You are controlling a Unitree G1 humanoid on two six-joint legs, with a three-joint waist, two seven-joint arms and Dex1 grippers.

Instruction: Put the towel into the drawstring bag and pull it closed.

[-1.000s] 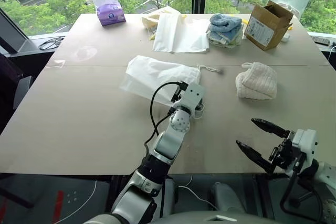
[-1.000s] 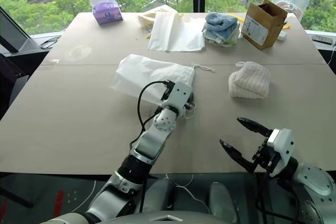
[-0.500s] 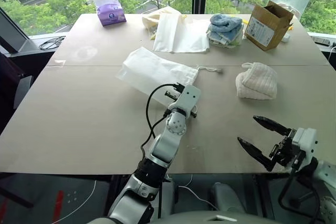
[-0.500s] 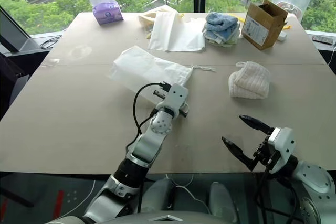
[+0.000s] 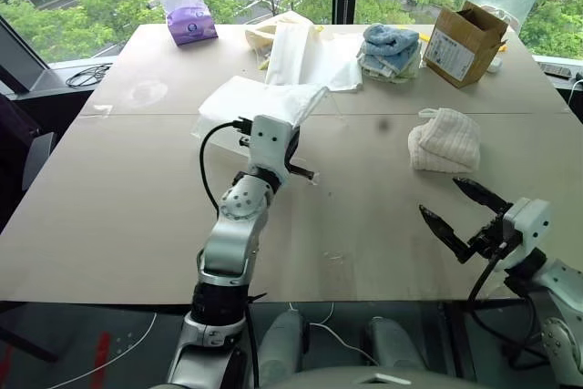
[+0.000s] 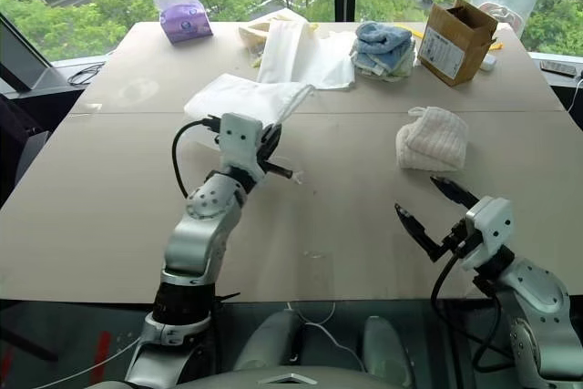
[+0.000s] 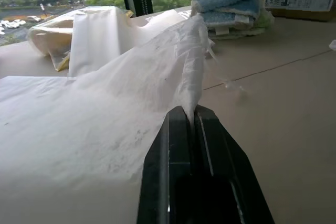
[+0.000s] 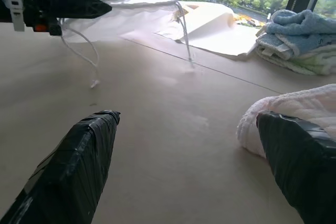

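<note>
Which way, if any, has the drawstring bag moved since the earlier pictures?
Yes. The drawstring bag, pinched by the left gripper, has shifted towards the tissue pack, away from the towel.

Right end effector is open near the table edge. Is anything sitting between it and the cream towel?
Nothing visible does. The right end effector sits open, with only bare table between it and the towel. The drawstring bag is off to the side, pinched and lifted by the left end effector, out of that path.

The cardboard box (image 5: 465,42), upper right of the frame, carries a white printed label. Its lettering is too small to read. No other text is legible.
</note>
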